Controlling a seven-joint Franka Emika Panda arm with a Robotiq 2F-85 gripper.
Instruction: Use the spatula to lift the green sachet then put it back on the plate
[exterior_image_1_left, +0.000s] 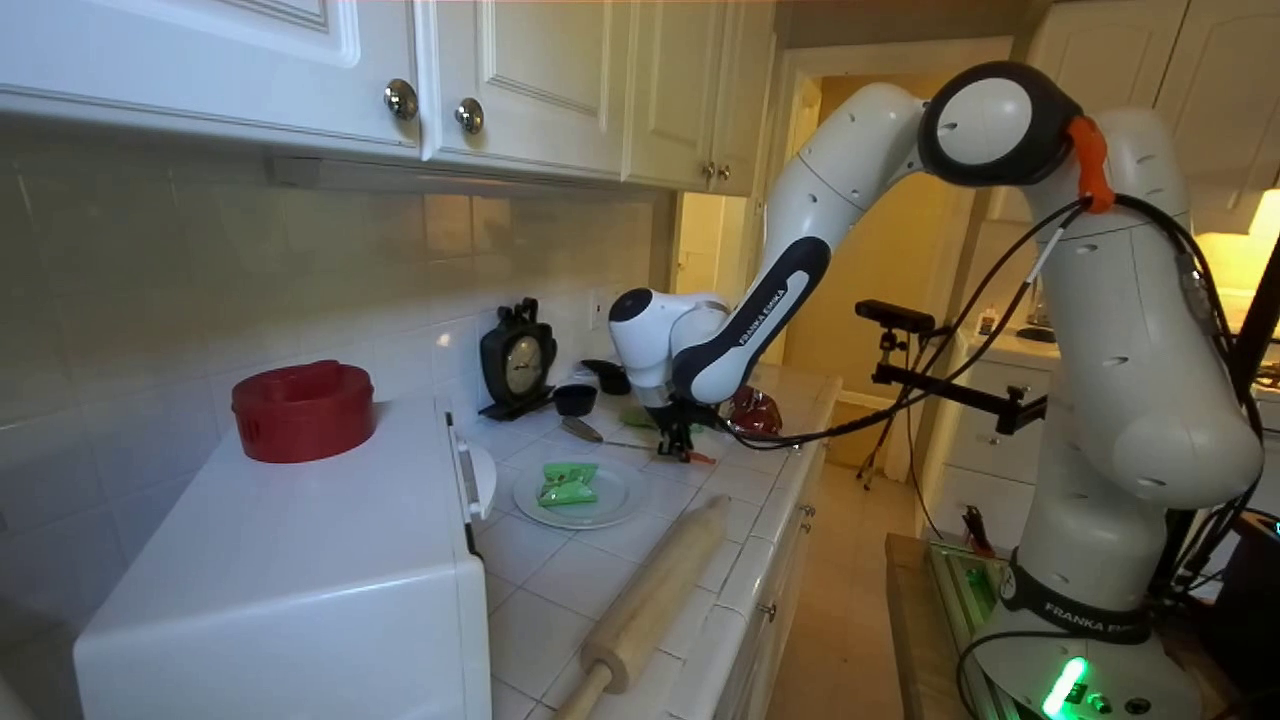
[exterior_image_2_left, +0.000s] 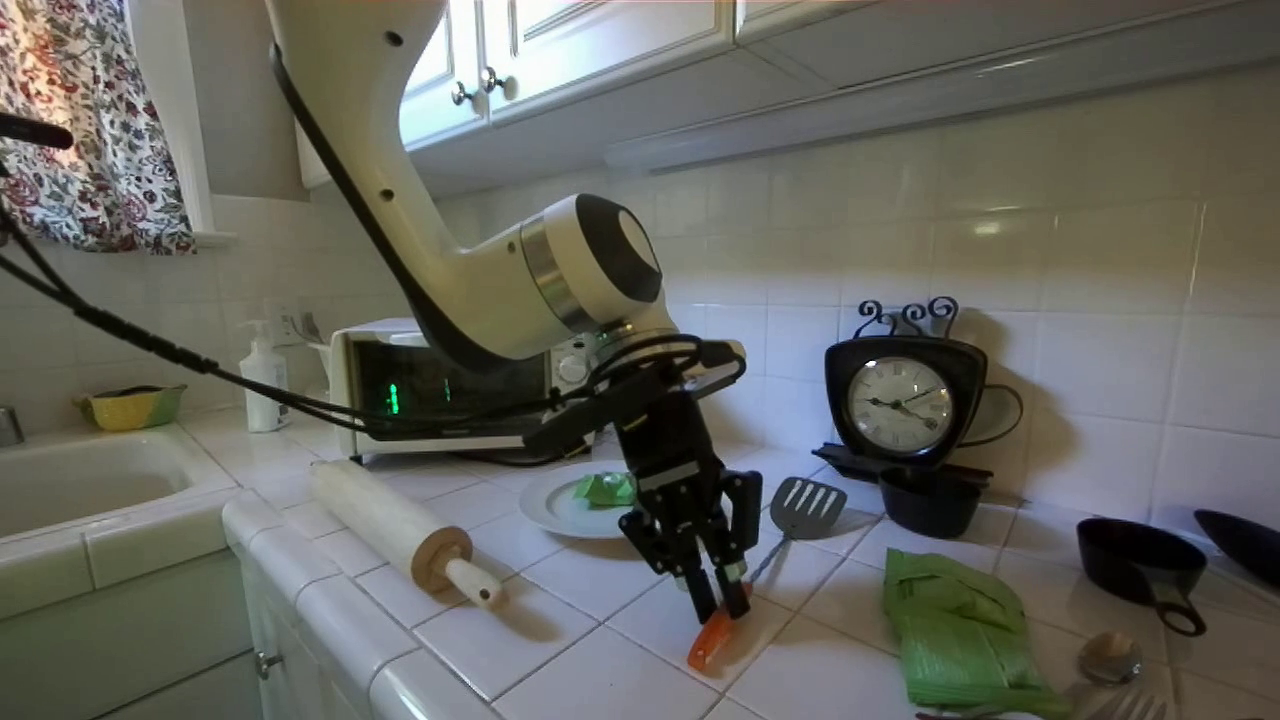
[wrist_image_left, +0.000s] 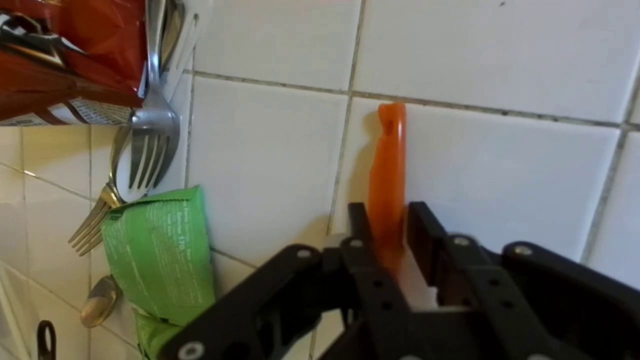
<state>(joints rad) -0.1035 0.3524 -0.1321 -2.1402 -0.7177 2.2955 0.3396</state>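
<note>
The spatula lies on the tiled counter. Its slotted grey head (exterior_image_2_left: 806, 510) and orange handle show in an exterior view; the handle (wrist_image_left: 388, 165) also shows in the wrist view. My gripper (exterior_image_2_left: 718, 606) points down at the handle. In the wrist view its fingers (wrist_image_left: 387, 210) stand on both sides of the handle, with a narrow gap visible at the right finger, so it is slightly open around the handle. The green sachet (exterior_image_1_left: 568, 484) rests on the white plate (exterior_image_1_left: 625, 497); in an exterior view the gripper partly hides the plate (exterior_image_2_left: 548, 508) and sachet (exterior_image_2_left: 605, 490).
A wooden rolling pin (exterior_image_2_left: 400, 530) lies near the counter edge. A larger green bag (exterior_image_2_left: 955, 630), a spoon (exterior_image_2_left: 1110, 658), forks (wrist_image_left: 155, 120) and a red bag (wrist_image_left: 75, 60) lie nearby. Black cups (exterior_image_2_left: 930, 500), a clock (exterior_image_2_left: 905, 400) and a white toaster oven (exterior_image_1_left: 300, 560) stand along the wall.
</note>
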